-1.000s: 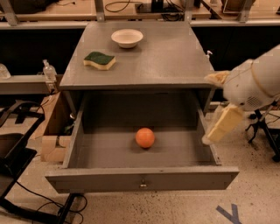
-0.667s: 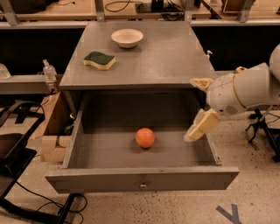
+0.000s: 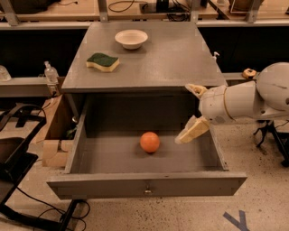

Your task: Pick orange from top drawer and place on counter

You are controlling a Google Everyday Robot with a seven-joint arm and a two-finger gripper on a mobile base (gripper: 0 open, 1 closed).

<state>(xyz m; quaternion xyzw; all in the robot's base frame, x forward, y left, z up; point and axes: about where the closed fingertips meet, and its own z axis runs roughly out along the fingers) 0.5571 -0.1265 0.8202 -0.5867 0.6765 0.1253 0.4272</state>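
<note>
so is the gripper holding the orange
No, the orange lies alone on the drawer floor, while the open gripper hangs to its right, apart from it.

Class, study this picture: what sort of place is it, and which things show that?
Probably a robotics lab or workshop: benches strewn with cables behind the counter, blue tape on the floor, and a robot gripper, open, over the top drawer, clear of the orange.

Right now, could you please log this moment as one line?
gripper open, right of orange | orange in drawer, untouched | bowl, sponge on counter
</note>
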